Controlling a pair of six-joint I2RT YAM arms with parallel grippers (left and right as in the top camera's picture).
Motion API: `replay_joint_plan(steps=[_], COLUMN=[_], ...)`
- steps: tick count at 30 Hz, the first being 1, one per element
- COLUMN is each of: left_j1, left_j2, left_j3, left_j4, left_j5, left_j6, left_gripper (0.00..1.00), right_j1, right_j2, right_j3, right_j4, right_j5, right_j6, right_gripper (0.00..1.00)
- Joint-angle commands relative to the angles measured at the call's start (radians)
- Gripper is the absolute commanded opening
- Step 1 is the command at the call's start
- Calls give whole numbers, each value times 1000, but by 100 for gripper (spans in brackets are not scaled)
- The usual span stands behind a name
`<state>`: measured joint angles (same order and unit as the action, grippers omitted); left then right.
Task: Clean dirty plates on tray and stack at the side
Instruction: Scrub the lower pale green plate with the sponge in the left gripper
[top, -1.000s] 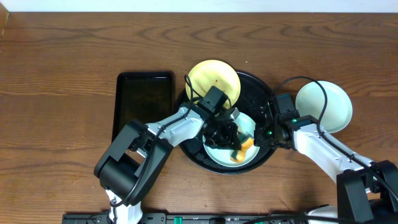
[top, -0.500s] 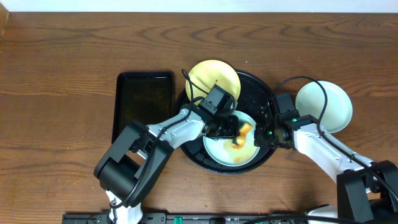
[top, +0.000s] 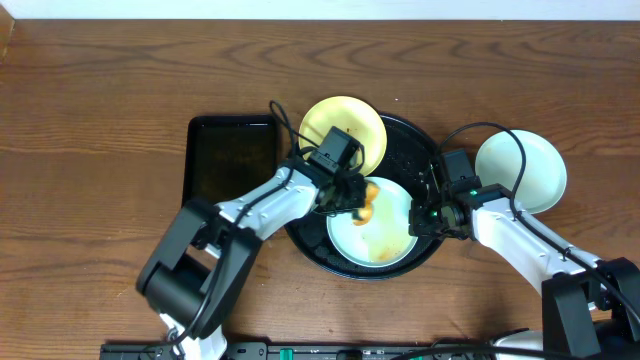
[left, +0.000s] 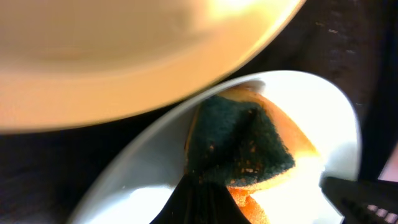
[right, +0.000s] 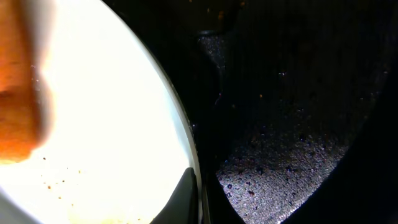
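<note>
Sponge (top: 368, 204) shifted up-left on mint plate (top: 350, 236) — left jaws clamped on it; right jaws at plate rim, grip unclear.

Sponge (left: 239, 146) in claw (left: 273, 196), on plate (left: 329, 118)

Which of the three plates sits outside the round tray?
The mint plate on the wood at right; the yellow plate and other mint plate lie in the tray.

Overhead looks straight down over the whole table (top: 100, 80); both wrist views sit very close, sharing with it the mint plate (top: 365, 245) in the tray (top: 410, 135).
</note>
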<state>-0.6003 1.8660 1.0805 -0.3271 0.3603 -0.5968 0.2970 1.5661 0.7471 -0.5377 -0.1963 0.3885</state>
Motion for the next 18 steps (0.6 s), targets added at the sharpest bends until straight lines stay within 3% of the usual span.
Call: replay_joint_plan(steps=[1, 6, 9, 11, 14, 18], left_j1=[14, 15, 23, 33, 53, 73], left_j2=[-78, -224, -292, -326, -347, -344], left_j3=[-20, -20, -20, -20, -20, -20], left_j4=[-62, -144, -174, -195, -226, -214], left_j5=[-113, -111, -120, -163, -246, -221], left_j6=[36, 94, 114, 114, 114, 126], left_gripper=[8, 7, 8, 8, 8, 8], right_j1=[-14, -14, -14, -14, -14, -14], right_j2=[9, 9, 9, 9, 9, 9], right_j3=[-14, -14, -14, -14, -14, -14], right_j4=[-27, -14, 1, 12, 19, 19], right_j5=[92, 91, 87, 85, 71, 64], right_j6=[-23, -23, -23, -23, -23, -23], right_gripper=[1, 4, 16, 18, 17, 12])
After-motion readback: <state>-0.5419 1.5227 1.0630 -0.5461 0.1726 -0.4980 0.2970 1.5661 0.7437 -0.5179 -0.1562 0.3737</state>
